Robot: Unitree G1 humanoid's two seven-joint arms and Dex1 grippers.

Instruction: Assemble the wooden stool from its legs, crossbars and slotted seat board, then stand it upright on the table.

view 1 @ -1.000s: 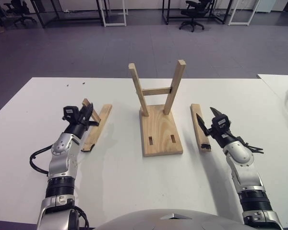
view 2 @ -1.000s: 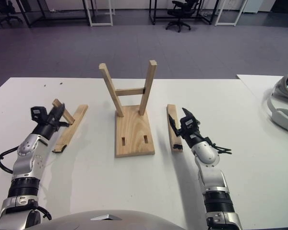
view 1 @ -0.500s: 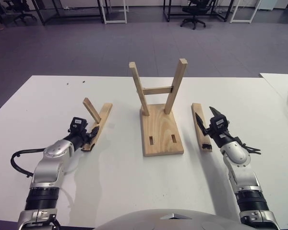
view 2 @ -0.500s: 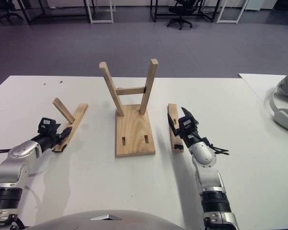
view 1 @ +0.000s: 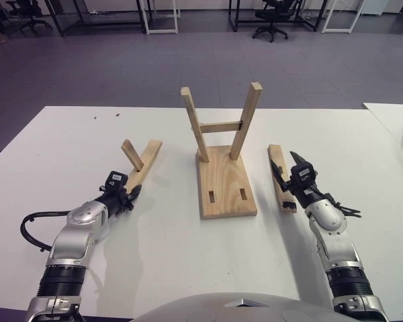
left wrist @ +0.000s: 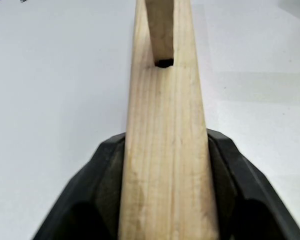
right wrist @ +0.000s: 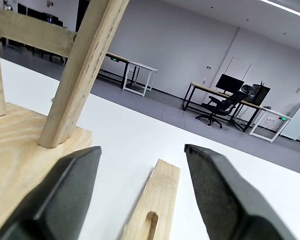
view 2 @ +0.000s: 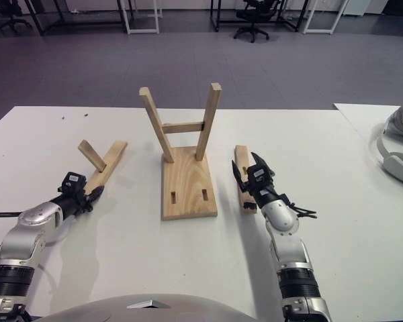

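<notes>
On the white table (view 1: 181, 258), the robot's left gripper (view 1: 129, 192) is clamping the near end of a loose wooden leg (view 1: 146, 161). In the left wrist view both black fingers (left wrist: 102, 172) are pressing against the leg's sides. The leg is lying flat and pointing away from the robot, and a short crossbar stub (view 1: 131, 154) is rising at a slant from a hole partway along it.

On the opposite side, the right gripper (view 1: 285, 168) is hovering with its fingers spread wide over a second leg (view 1: 273, 153). This leg is lying flat just to the right of the seat board. The right wrist view shows the leg running between the two parted fingers; whether they are touching it cannot be told.

Between the arms, the slotted seat board (view 1: 226, 180) is lying flat, with two empty slots (view 1: 211, 196) showing near its front edge. At its far end two legs (view 1: 246, 121) are standing in the board, splaying apart toward the top. A crossbar (view 1: 219, 127) is bridging them about halfway up.

Farther right, a white headset (view 2: 397, 144) is resting on a neighbouring table. Beyond the tables, office chairs (view 1: 272, 15) and desk frames are standing on the grey floor.
</notes>
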